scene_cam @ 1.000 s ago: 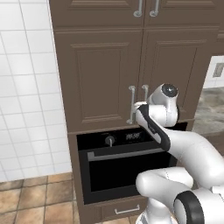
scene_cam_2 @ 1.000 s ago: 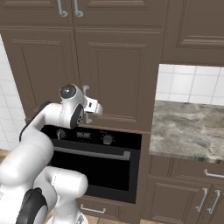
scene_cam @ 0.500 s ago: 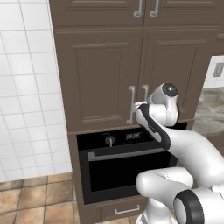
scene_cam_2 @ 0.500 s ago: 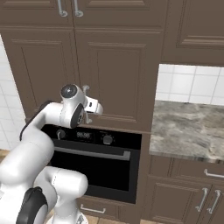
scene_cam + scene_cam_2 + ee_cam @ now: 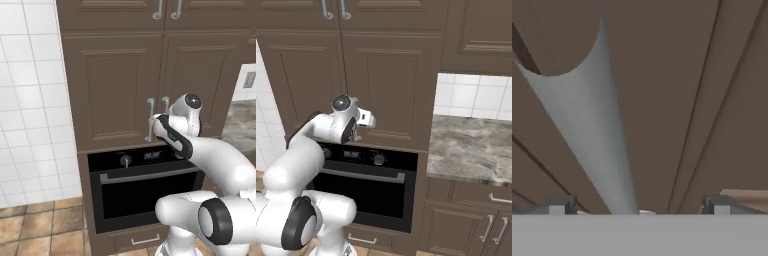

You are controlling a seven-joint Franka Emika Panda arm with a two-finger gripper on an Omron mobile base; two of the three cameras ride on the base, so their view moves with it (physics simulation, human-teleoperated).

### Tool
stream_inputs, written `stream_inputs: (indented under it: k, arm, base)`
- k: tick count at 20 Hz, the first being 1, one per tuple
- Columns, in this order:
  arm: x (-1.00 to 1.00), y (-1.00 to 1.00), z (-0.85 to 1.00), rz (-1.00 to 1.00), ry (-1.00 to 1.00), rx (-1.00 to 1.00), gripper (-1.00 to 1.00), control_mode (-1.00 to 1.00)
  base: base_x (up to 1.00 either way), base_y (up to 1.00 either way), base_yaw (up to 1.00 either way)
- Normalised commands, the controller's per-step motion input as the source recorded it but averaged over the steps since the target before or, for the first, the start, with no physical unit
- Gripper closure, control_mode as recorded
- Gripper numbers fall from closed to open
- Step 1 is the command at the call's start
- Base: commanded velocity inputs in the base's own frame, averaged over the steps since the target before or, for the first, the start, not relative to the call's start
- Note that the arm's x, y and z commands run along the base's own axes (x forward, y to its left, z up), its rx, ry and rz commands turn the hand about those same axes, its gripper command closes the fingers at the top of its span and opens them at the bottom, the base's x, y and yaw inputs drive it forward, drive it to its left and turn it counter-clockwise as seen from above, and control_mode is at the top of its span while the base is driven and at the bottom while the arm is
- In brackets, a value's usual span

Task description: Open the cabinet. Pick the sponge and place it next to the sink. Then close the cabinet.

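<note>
A: Going left to right, what stood in the left base view?

B: A white tiled wall (image 5: 30, 115) took the left edge, then the tall dark-brown wooden cabinet (image 5: 120, 90) with its two raised-panel doors both closed. Two long vertical silver bar handles met at the doors' inner edges; the left one (image 5: 149, 120) was in plain sight. Below sat a black built-in oven (image 5: 135, 190).

A: And the claw?

B: The two-finger gripper (image 5: 156, 121) was right at the middle of the right handle, at the seam. In the hand view its dark fingertips (image 5: 559, 205) stood wide apart, and the silver bar (image 5: 587, 125) ran up between them, close but not clamped.

A: Further right?

B: In the right base view a grey marble counter (image 5: 471, 150) lay beside the oven, brown doors with straight silver handles (image 5: 491, 227) under it

A: The sponge?

B: I couldn't tell where it was
</note>
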Motion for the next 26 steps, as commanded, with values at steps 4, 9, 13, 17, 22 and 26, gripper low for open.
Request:
stream_inputs:
  k: [4,9,13,17,22,26]
  arm:
    - [0.29,0.00,-0.04,0.01,-0.06,0.00,-1.00,-1.00]
    - [0.22,0.00,-0.16,0.00,-0.05,0.00,-1.00,-1.00]
    - [0.11,0.00,-0.12,0.00,-0.03,0.00,-1.00,-1.00]
    - [0.00,0.00,0.00,0.00,0.00,0.00,-1.00,-1.00]
    - [0.00,0.00,0.00,0.00,0.00,0.00,1.00,-1.00]
    - [0.00,0.00,0.00,0.00,0.00,0.00,1.00,-1.00]
  base:
    - [0.00,0.00,0.00]
    - [0.00,0.00,0.00]
    - [0.00,0.00,0.00]
    - [0.00,0.00,0.00]
    - [0.00,0.00,0.00]
    - [0.00,0.00,0.00]
